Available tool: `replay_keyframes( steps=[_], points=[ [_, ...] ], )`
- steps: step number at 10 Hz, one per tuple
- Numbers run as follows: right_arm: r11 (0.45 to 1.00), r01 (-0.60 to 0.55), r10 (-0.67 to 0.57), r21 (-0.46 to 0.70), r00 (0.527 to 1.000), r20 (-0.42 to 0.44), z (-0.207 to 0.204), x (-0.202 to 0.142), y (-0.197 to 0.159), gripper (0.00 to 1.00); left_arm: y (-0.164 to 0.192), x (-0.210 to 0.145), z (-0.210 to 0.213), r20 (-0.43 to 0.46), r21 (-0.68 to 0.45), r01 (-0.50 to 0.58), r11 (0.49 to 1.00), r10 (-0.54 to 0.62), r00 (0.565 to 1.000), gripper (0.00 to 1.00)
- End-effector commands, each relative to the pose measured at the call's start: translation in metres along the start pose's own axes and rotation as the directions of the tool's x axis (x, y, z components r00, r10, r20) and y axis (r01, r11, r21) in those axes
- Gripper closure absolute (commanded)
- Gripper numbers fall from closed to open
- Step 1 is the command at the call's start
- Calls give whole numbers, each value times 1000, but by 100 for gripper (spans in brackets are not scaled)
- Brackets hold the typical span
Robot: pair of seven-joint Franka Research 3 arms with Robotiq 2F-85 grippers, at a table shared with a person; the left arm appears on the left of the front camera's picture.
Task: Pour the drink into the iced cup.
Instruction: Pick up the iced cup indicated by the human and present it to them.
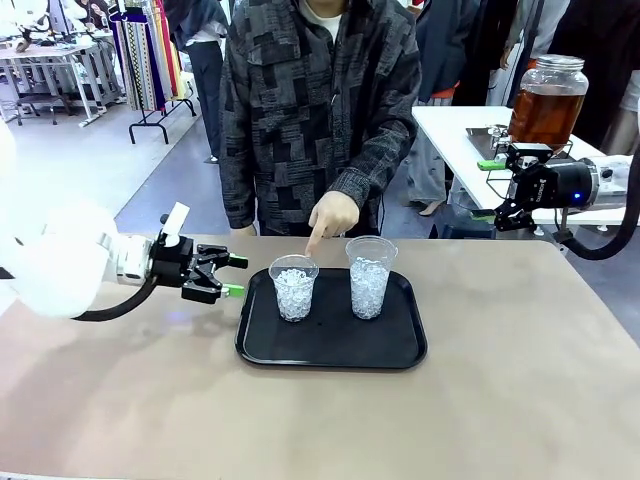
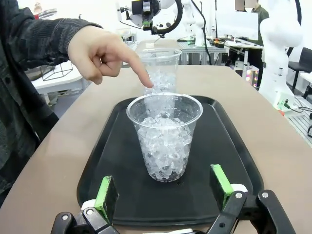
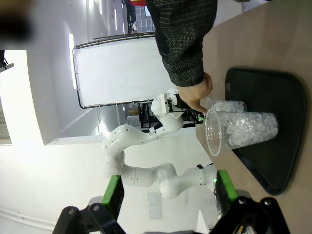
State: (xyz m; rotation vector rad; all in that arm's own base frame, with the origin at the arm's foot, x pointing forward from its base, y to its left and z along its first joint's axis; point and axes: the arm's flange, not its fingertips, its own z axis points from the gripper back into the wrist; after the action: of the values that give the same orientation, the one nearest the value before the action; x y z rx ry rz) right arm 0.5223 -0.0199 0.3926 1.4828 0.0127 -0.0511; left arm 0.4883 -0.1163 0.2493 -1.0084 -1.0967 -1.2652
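Though both open, left gripper (image 1: 238,276) just beside the tray (image 1: 330,362), near one iced cup (image 1: 294,290), right gripper (image 1: 488,190) near the drink (image 1: 545,115).

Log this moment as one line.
left pincer: open, beside tray, facing left cup | right pincer: open, raised at right | hand: pointing at left cup | drink: in jar

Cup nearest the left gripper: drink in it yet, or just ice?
Just ice. The cup stands upright on the tray, holding clear cubes and no brown liquid.
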Motion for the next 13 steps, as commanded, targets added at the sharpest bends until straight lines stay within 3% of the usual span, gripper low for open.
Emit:
replay_keyframes(
  steps=[1, 13],
  points=[
    [1000, -3, 3, -2, 1000, 4, 0, 1, 1, 0, 8, -5, -13, 34, -5, 18, 1000, -17, 999, 0],
    [1000, -3, 3, -2, 1000, 4, 0, 1, 1, 0, 23, -7, -66, 17, -85, -6, 996, 7, 1000, 0]
  ],
)
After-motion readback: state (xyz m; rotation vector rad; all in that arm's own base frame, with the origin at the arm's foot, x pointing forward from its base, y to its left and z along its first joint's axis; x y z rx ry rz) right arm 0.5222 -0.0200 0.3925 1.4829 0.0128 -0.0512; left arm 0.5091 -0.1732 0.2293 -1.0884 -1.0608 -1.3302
